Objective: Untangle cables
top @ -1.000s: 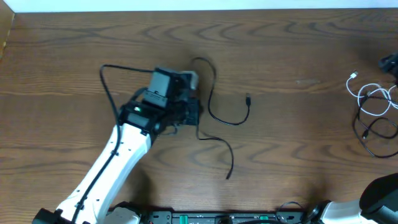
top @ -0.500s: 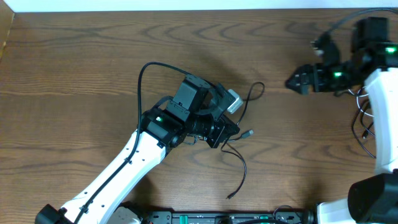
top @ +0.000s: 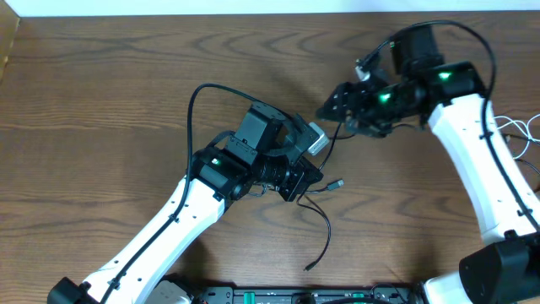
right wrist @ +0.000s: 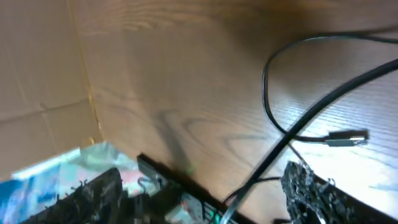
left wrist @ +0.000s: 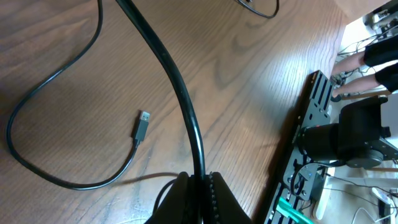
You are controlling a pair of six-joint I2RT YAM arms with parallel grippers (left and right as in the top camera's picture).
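A thin black cable (top: 326,226) lies on the table in front of my left gripper (top: 300,179), with a silver plug end (top: 336,182) beside it. In the left wrist view my left gripper (left wrist: 200,191) is shut on a black cable (left wrist: 180,93) that runs up and away, and a second thin cord with a plug (left wrist: 142,124) curves on the wood. My right gripper (top: 336,105) is open over a cable loop (top: 342,127). In the right wrist view its fingers (right wrist: 199,196) stand wide apart, with a black cord (right wrist: 268,93) and a plug (right wrist: 347,137) below. A white cable (top: 516,125) lies at the far right.
The left arm's thicker black wire (top: 192,110) arcs above the table. The table's front edge carries a black rail with green parts (top: 278,295). A cardboard wall (right wrist: 37,68) shows in the right wrist view.
My right arm has swung in from the right edge to just above the cable loop near my left gripper. My left arm moved right with the cable, then held still.
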